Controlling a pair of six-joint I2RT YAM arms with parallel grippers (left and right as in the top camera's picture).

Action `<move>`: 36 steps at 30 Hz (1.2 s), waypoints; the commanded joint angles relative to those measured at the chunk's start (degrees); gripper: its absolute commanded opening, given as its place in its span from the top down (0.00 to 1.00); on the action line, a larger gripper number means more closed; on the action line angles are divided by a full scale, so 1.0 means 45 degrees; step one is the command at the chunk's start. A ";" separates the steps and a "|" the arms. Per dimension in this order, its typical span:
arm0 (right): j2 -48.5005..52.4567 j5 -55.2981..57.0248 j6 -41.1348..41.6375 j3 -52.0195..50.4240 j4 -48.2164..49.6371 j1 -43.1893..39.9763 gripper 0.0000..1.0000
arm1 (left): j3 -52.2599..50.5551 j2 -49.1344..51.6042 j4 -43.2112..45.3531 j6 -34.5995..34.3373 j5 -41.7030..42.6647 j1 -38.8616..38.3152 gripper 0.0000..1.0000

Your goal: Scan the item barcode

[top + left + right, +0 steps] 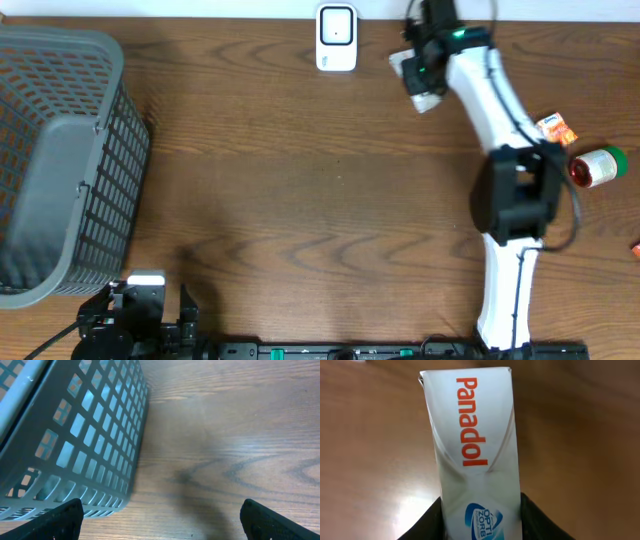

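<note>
A white Panadol box with red lettering stands between my right gripper's dark fingers, which press on both of its long sides. From overhead the box sits under the right gripper at the table's far edge, a little right of the white barcode scanner. No barcode shows on the faces in view. My left gripper is open over bare wood near the front left, its fingertips wide apart with nothing between them.
A grey mesh basket fills the left side and stands close to the left gripper; its wall fills the left part of the left wrist view. An orange packet and a red and green container lie at the right.
</note>
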 commanded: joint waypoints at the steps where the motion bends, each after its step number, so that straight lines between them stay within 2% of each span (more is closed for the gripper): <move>1: -0.1166 0.0500 0.0287 0.0034 -0.1545 -0.1069 0.75 | 0.0063 -0.0044 -0.0010 -0.0024 0.0068 -0.0063 0.01; 5: -0.1219 0.2307 0.0291 -0.0015 -0.3089 -0.2399 0.70 | 0.0063 -0.0044 -0.0010 -0.0024 0.0068 -0.0063 0.01; 8: -0.1219 0.3390 0.0296 -0.0214 -0.3531 -0.3444 0.70 | 0.0063 -0.0044 -0.0010 -0.0024 0.0068 -0.0063 0.01; 14: -0.1219 0.3327 0.0865 -0.0238 -0.3526 -0.5469 0.70 | 0.0063 -0.0044 -0.0010 -0.0024 0.0068 -0.0063 0.01; 19: -0.1214 0.3279 0.1491 -0.0253 -0.2710 -0.7368 0.71 | 0.0063 -0.0044 -0.0010 -0.0024 0.0068 -0.0063 0.01; 24: -0.1195 0.2084 0.1574 -0.0262 -0.1943 -0.8952 0.69 | 0.0063 -0.0044 -0.0010 -0.0024 0.0068 -0.0063 0.01; 28: -0.1171 0.3084 0.1569 -0.0559 -0.1428 -0.9972 0.67 | 0.0063 -0.0044 -0.0015 -0.0024 0.0068 -0.0063 0.01; 33: -0.1171 0.2108 0.1574 -0.1700 -0.0656 -1.1346 0.69 | 0.0063 -0.0044 -0.0010 -0.0024 0.0068 -0.0063 0.01; 36: -0.1171 0.1481 0.1583 -0.3487 0.0631 -1.2497 0.69 | 0.0063 -0.0044 -0.0015 -0.0024 0.0068 -0.0063 0.01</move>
